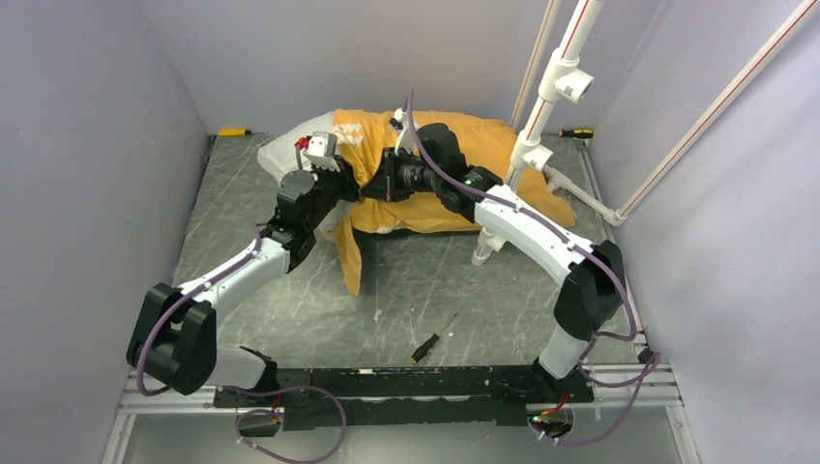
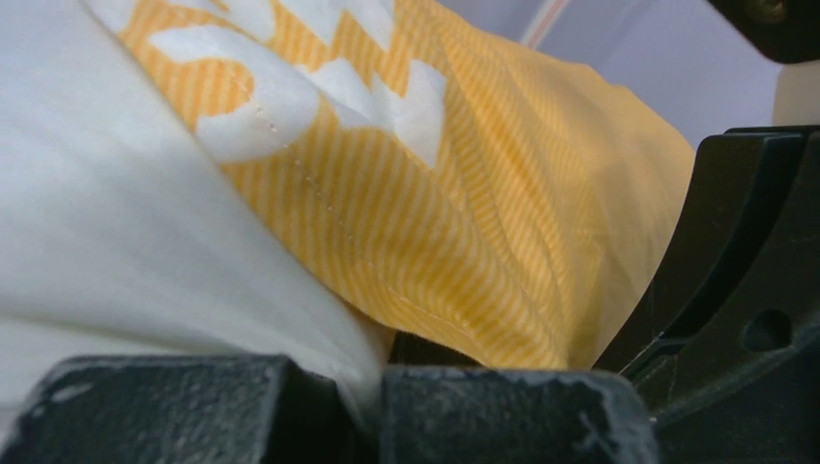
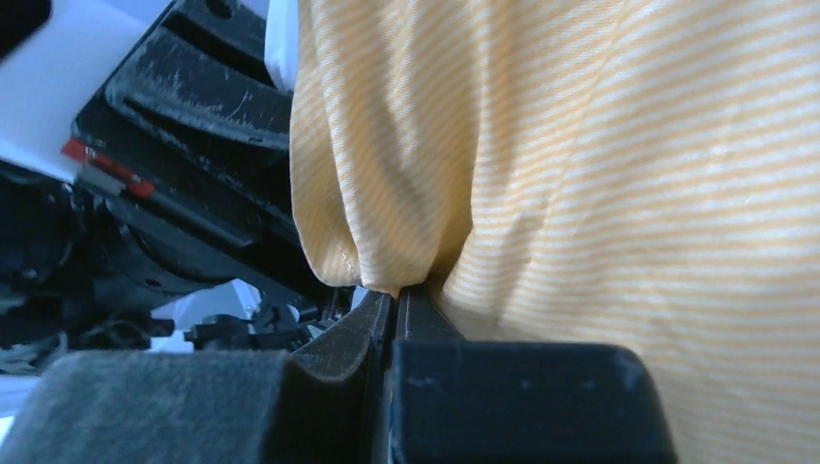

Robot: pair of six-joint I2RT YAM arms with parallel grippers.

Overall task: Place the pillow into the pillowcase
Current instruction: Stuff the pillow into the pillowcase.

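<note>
Your left gripper [image 2: 363,401] is pinched tight. Cloth from the plump white stuffed pillow [image 2: 116,251] dips between its pads, and the hem of the orange-yellow striped fabric pillowcase [image 2: 464,193] lies just above them. I can't tell whether that hem is in the pinch too. Pull now and you may drag the pillow out instead of drawing the case over it.

Your right gripper [image 3: 396,307], just beside the left one, is clamped on a thin fold of the case right at its fingertips, and that shallow bite could slip under tension.

The pillow looks mostly swallowed. Only its white end bulges out left of your fingers, while the case runs wrinkled off to their right.
</note>
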